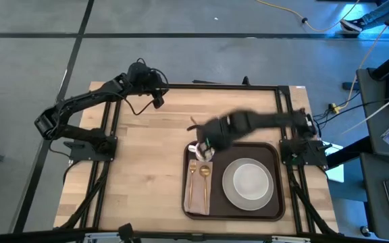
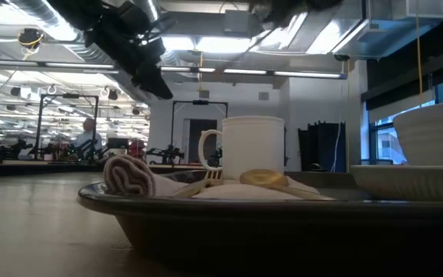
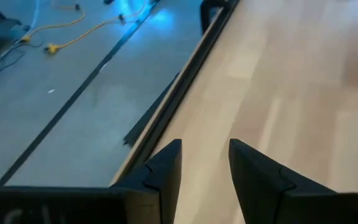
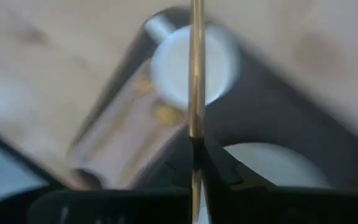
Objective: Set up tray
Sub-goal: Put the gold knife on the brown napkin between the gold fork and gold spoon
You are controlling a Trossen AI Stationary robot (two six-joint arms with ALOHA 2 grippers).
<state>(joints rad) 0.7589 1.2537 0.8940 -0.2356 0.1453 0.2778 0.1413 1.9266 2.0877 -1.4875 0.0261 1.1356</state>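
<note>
Right wrist view: right gripper [image 4: 196, 155] pinches a thin gold utensil [image 4: 196, 68] above the tray [image 4: 278, 106], frame centre; left gripper [image 3: 205, 168] open.

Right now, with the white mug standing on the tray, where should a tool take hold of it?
I'd come from above and pinch the mug wall, one finger inside the open mouth: it stands upright, while the napkin and cutlery crowd its side. The right tool is shut on a gold utensil, so that must be set down first.
</note>
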